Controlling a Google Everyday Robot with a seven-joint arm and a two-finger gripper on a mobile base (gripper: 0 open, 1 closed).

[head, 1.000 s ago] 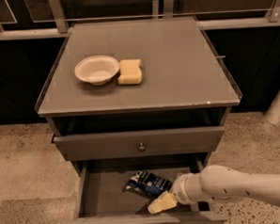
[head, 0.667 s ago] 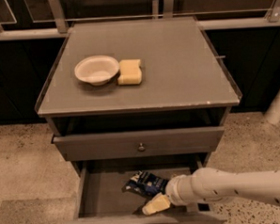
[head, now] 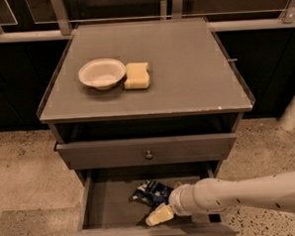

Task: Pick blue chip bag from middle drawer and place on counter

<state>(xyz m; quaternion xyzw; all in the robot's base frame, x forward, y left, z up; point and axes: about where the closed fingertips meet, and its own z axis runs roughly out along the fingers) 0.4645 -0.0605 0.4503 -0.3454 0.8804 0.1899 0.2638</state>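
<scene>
Counter: flat grey cabinet top, upper centre of frame. On it, left of centre: one white bowl, upright; one yellow sponge just beside the bowl, on its right. Gripper: lower centre, inside the open middle drawer.

Office or lab corner: grey drawer cabinet on speckled floor, glass panels behind, jaws in the middle drawer.
</scene>
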